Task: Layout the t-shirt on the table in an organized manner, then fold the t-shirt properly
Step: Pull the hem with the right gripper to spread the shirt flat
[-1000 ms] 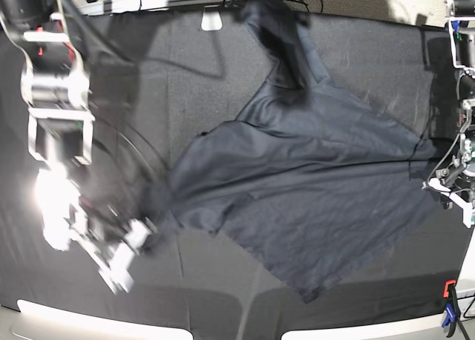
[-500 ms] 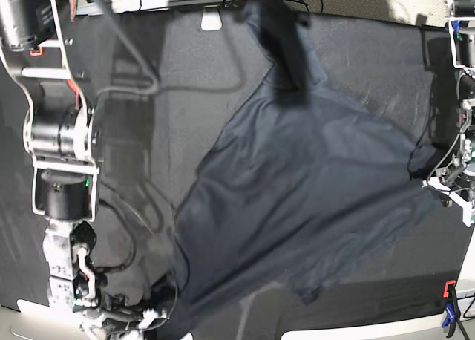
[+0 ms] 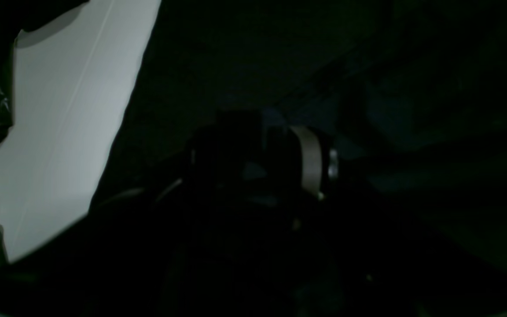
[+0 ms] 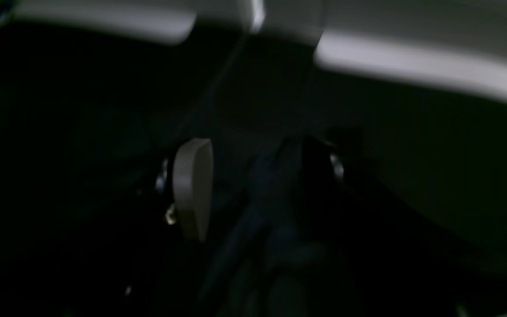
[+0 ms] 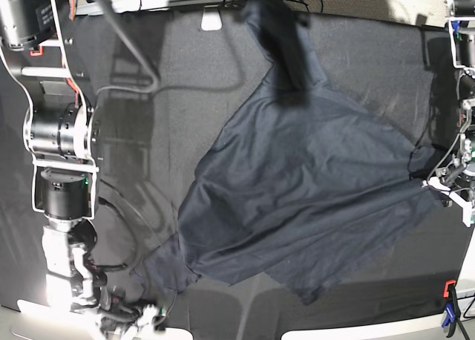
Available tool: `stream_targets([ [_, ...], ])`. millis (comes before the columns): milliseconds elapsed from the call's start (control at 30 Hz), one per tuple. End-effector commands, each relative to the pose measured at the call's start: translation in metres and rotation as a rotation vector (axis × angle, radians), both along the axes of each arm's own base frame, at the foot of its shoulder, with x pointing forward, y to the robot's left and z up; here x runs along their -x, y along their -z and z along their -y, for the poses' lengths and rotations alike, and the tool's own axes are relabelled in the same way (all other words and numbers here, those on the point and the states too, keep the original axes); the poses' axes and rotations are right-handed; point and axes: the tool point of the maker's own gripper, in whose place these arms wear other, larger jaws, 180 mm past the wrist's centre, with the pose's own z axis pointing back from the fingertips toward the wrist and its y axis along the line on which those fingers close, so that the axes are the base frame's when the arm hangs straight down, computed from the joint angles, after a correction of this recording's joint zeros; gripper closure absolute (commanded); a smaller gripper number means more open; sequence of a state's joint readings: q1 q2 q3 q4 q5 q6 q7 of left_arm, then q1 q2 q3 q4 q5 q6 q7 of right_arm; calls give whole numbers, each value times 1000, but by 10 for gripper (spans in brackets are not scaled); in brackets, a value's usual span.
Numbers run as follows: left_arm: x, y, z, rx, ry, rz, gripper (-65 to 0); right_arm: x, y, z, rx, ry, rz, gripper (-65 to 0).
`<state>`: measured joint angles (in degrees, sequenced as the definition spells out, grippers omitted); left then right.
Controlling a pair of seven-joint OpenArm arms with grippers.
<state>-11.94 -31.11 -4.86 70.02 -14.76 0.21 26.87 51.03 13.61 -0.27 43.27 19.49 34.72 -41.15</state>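
The dark navy t-shirt [image 5: 312, 184] lies spread and wrinkled across the middle of the black-clothed table [image 5: 185, 80], one part reaching to the far edge. My right gripper [image 5: 141, 312] is at the front left edge. In the blurred right wrist view its fingers [image 4: 192, 185] stand apart, with a strip of the t-shirt [image 4: 271, 198] lying between them. A slack shirt corner [image 5: 159, 272] lies just beyond it. My left gripper [image 5: 444, 182] at the right edge is part open at the shirt's right edge. The left wrist view is very dark and shows its fingers [image 3: 308, 158] a little apart.
Pale table edges [image 5: 356, 331] run along the front. A red and blue clamp [image 5: 448, 310] sits at the front right corner. A white label [image 5: 211, 19] and cables lie at the far edge. The right arm's column [image 5: 63, 139] stands along the left side.
My right arm swung to the front left edge, dragging the shirt's corner with it. That corner has since gone slack and folded back. The left gripper has stayed put.
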Motion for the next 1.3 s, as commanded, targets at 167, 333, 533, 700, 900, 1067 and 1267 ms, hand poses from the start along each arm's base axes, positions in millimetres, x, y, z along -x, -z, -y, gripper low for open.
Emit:
stream_targets([
  [167, -11, -26, -10, -34, -9, 70, -236, 39, 28, -18, -31, -146, -187, -309],
  [333, -11, -26, -10, -34, -9, 70, -236, 73, 82, -18, -35, -148, -287, -290],
  [533, -11, -26, -10, -34, -8, 70, -236, 111, 117, -23, -14, -169, -318, -290],
  [700, -11, -26, -10, -34, -9, 70, -236, 135, 139, -24, -2, -180, -372, -290],
  [900, -11, -26, -10, -34, -9, 69, -236, 153, 146, -25, -54, -176, -400, -290],
  [1067, -11, -26, -10, -33, -9, 70, -236, 166, 137, -13, -24, -163, -377, -290],
  [1267, -11, -26, -10, -33, -9, 69, -236, 198, 157, -8, -64, -129, -426, -290],
])
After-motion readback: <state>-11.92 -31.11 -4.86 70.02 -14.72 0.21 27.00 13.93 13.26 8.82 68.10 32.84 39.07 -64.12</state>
